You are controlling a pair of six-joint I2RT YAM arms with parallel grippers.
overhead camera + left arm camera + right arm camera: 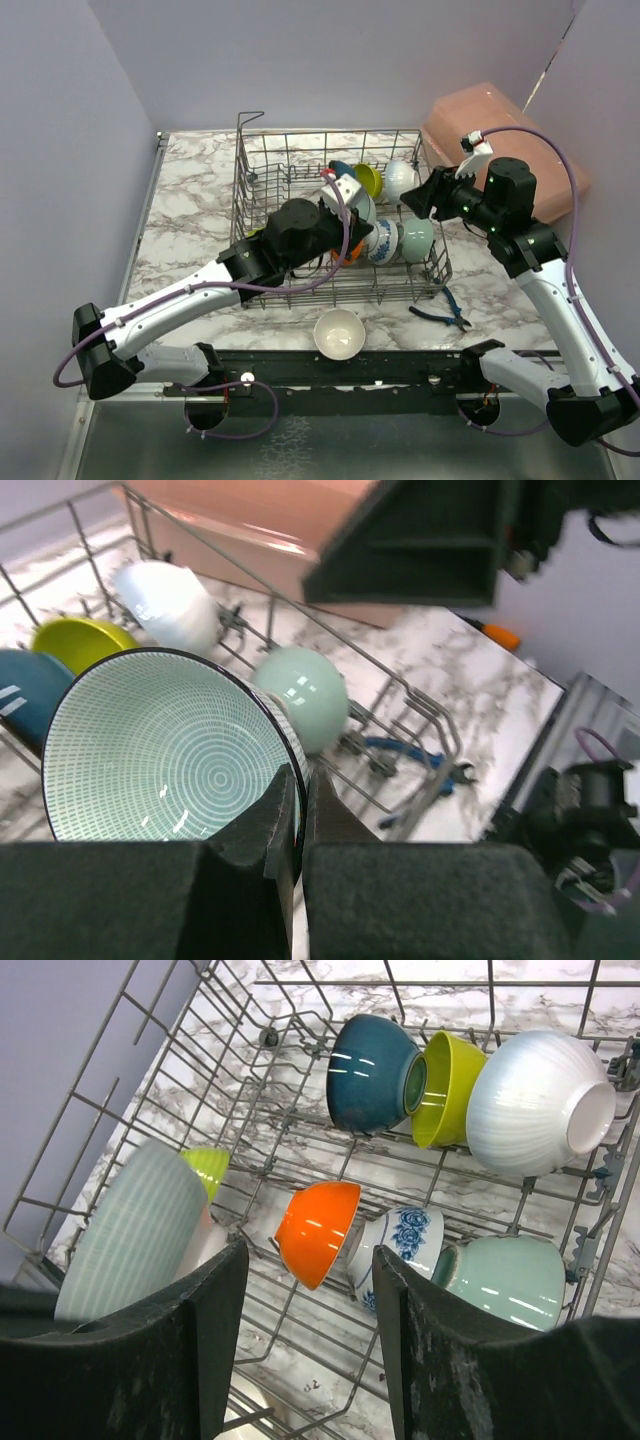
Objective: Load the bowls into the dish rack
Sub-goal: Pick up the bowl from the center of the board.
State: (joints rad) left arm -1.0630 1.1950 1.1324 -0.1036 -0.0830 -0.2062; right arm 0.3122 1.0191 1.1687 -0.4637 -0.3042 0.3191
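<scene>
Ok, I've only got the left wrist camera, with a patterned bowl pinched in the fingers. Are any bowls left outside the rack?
Observer: Yes, one cream bowl stands upright on the table, just in front of the dish rack.
Operator: Is the right gripper carrying anything?
Observer: No. The right gripper is open and empty, and it hovers over the rack.
Operator: Anything loaded that I can't see from here?
Observer: An orange bowl lies on its side between the tines, right beside a white bowl with blue flowers.
</scene>
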